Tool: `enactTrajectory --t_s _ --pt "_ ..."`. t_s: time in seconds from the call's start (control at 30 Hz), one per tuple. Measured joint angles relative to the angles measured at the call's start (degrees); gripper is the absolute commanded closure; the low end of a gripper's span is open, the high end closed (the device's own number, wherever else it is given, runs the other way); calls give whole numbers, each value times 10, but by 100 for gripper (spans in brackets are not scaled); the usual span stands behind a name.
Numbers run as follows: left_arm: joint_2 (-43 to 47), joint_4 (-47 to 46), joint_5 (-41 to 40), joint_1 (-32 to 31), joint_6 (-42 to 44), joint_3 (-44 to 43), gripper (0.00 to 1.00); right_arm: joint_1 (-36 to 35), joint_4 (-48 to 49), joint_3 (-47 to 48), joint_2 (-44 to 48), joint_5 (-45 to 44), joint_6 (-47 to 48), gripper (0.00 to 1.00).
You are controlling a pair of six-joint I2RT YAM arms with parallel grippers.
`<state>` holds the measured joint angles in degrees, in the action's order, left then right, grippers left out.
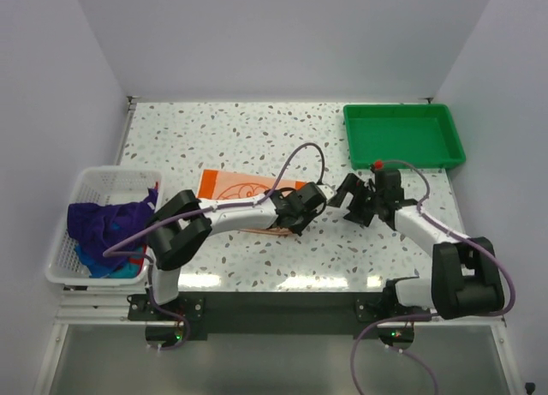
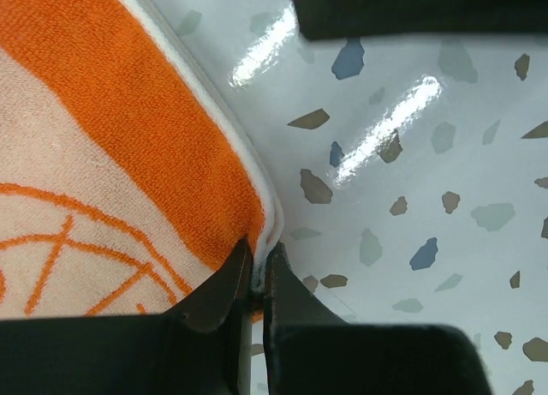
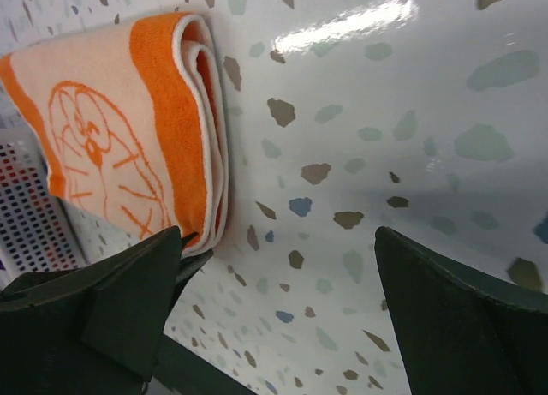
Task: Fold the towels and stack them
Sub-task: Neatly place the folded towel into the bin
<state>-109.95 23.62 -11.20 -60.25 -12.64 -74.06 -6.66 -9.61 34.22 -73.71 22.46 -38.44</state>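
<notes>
The left gripper has its fingers pressed together on the white-edged corner of the orange-and-white towel, which lies folded mid-table. The right gripper hangs just beside it, fingers spread and holding nothing. I'd carry that corner low and level so the layers stay matched. The speckled table looks glossy, probably slippery. Plain walls close round; a purple towel fills the basket.
</notes>
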Motion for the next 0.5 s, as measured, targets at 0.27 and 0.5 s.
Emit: enactTrajectory --t_s 0.27,0.5 --pt "20 -2 12 10 -17 1 100 -95 181 -33 -101 26 -157 2" --pt "36 -3 16 10 -33 9 100 -142 321 -39 -170 28 -261 4"
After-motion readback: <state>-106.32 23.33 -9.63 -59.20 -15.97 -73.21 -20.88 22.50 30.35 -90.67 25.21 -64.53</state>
